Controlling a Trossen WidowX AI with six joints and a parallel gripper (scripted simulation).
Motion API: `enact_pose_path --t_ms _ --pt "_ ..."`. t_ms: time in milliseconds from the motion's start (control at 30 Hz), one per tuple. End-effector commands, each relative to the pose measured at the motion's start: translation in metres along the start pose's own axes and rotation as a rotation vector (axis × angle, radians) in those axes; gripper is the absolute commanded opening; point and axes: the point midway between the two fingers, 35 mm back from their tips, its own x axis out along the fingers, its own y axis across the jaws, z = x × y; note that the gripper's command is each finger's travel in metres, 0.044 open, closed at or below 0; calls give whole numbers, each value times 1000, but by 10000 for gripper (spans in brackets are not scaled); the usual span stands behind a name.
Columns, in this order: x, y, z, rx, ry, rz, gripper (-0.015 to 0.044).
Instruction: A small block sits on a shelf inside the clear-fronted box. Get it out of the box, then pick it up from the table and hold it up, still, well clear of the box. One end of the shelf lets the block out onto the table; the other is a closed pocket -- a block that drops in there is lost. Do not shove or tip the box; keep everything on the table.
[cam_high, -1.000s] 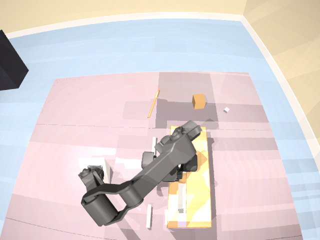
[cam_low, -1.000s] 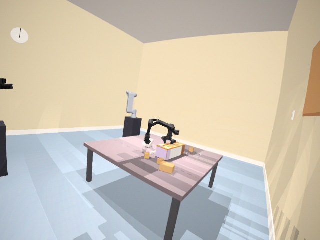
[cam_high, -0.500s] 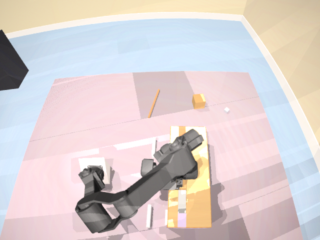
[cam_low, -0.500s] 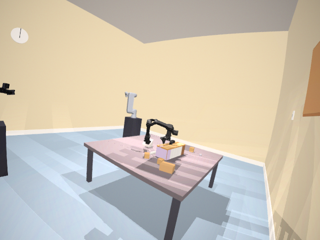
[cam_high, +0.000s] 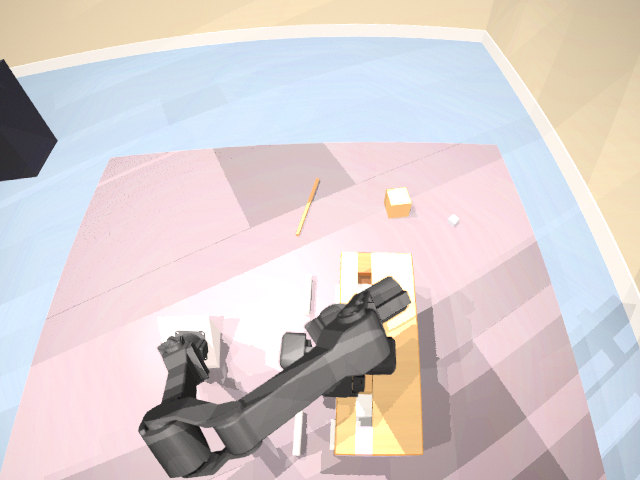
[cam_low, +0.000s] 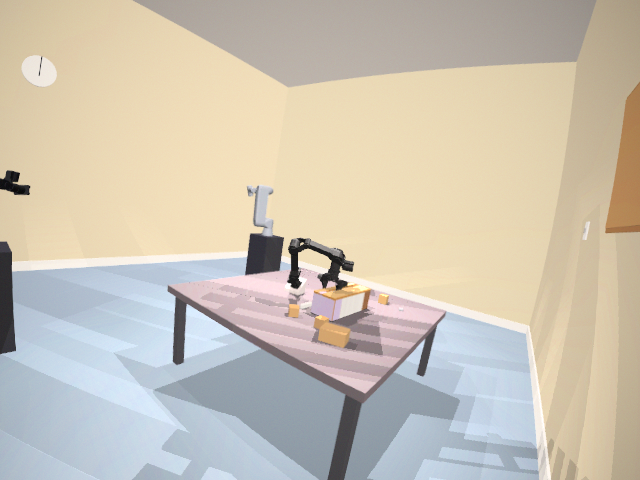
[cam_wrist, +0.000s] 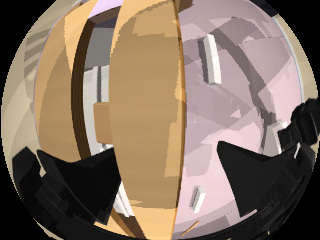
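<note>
The wooden box (cam_high: 395, 408) (cam_low: 352, 304) (cam_wrist: 145, 100) stands upright on the table, with a long slot along its top. Through the slot, the wrist view shows an orange block (cam_wrist: 102, 122) inside, beside white inner parts. The box top partly covers it, so its exact place on the shelf is unclear. My gripper (cam_low: 333, 284) (cam_wrist: 175, 147) is open and empty, above the box's arm-side edge. In the wrist view one finger is over the slot side and the other over the table beside the box. The arm hides the middle of the box in the top view.
An orange cube (cam_high: 398, 202) (cam_low: 383, 299), a tiny white cube (cam_high: 453, 220) (cam_low: 401, 308) and a thin stick (cam_high: 308, 206) lie beyond one box end. White bars (cam_high: 298, 434) (cam_wrist: 212, 60) lie on the arm side. A large orange block (cam_low: 333, 334) and smaller ones are near the other end.
</note>
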Motion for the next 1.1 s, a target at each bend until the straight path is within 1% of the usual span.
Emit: enact_pose_path --t_ms 0,1067 --pt "2 -1 10 -7 -7 -1 400" --pt "7 0 68 -7 -9 -1 400"
